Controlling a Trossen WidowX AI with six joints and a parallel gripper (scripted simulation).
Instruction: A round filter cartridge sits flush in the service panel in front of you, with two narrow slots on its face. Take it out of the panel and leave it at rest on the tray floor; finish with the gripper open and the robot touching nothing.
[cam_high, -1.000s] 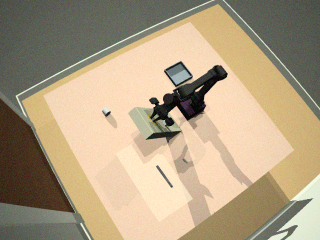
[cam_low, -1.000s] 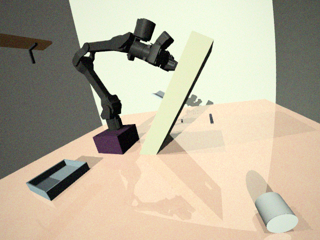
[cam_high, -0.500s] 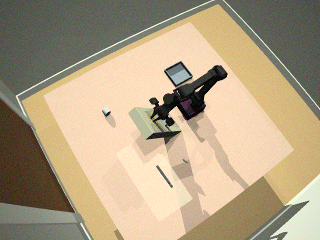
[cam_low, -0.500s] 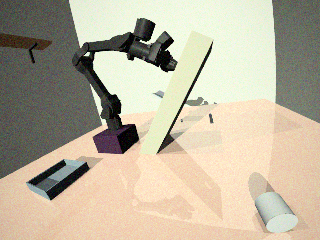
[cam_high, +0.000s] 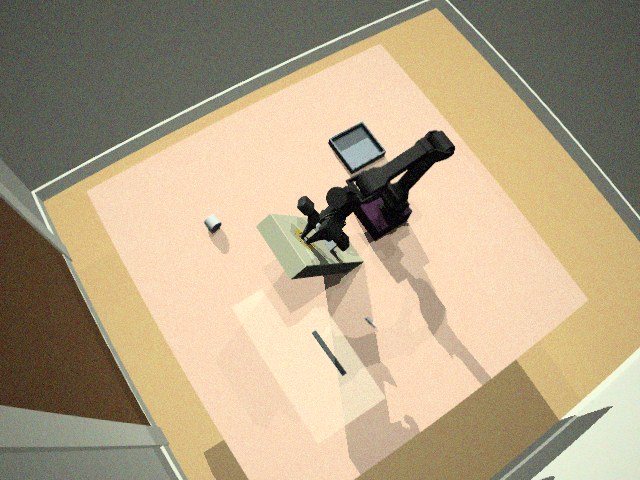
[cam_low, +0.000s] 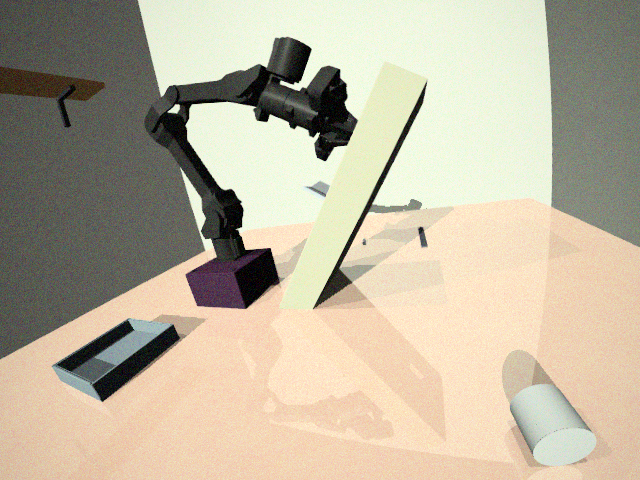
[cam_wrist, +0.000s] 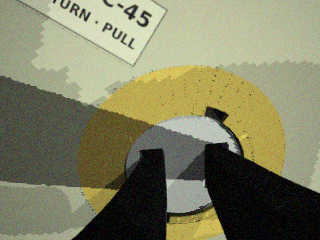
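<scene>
The round grey filter cartridge (cam_wrist: 187, 197) sits inside a yellow ring (cam_wrist: 180, 85) on the sloping face of the pale green service panel (cam_high: 281, 242) (cam_low: 356, 191) (cam_wrist: 260, 40). Dark notches show at the ring's inner edge, at the upper right and lower left of the cartridge. My gripper (cam_high: 305, 240) (cam_wrist: 180, 152) is shut on the cartridge, with its two black fingertips at the face. The fingers cover the slots, and the panel hides the fingertips in the exterior view. The blue-grey tray (cam_high: 361, 152) (cam_low: 139, 359) is empty and stands beside the robot's base.
A white cylinder (cam_high: 212, 223) (cam_low: 547, 418) lies on the table beyond the panel. A dark bar (cam_high: 328, 352) (cam_low: 422, 237) and a small grey pin (cam_high: 370, 322) lie on the panel's other side. The purple base block (cam_high: 379, 214) (cam_low: 217, 284) stands between tray and panel.
</scene>
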